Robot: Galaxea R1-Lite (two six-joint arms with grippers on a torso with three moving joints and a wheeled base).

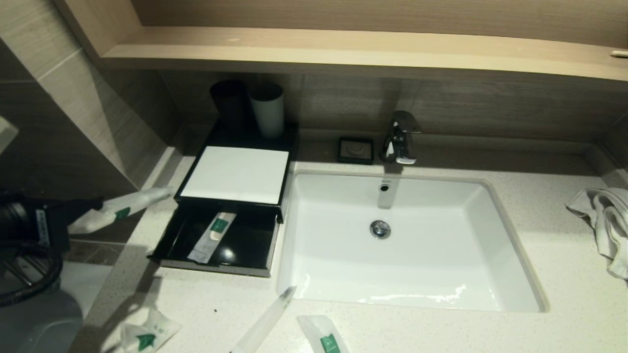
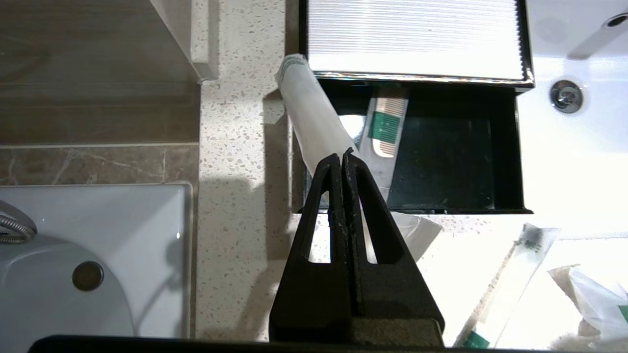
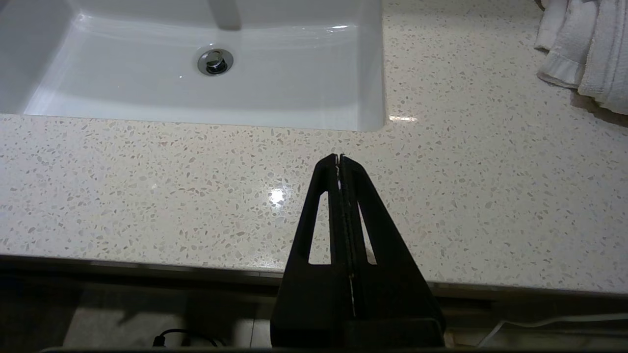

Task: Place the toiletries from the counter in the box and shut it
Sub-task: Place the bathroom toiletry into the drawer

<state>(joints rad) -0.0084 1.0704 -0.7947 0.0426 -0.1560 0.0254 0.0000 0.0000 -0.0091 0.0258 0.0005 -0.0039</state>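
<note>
My left gripper [image 1: 98, 206] [image 2: 342, 155] is shut on a long white wrapped sachet [image 1: 128, 206] [image 2: 314, 117] with a green label, held in the air just left of the box [image 1: 235, 174] [image 2: 412, 39]. The box's front drawer [image 1: 245, 245] [image 2: 451, 162] stands pulled out, and one comb sachet [image 1: 213, 234] [image 2: 385, 130] lies in it. On the counter [image 1: 211, 304] near the front edge lie a crumpled sachet [image 1: 147, 336] [image 2: 596, 301], a long clear-wrapped stick [image 1: 267, 321] [image 2: 510, 289] and another sachet [image 1: 326, 338]. My right gripper [image 3: 339, 158] is shut and empty over the counter's front edge.
The white sink basin [image 1: 412, 240] lies right of the box, with a faucet [image 1: 401, 137] and a small black soap dish [image 1: 355, 149] behind it. A black cup [image 1: 229, 103] and a white cup [image 1: 268, 110] stand on the back part of the box's top. A white towel [image 1: 606, 220] lies far right.
</note>
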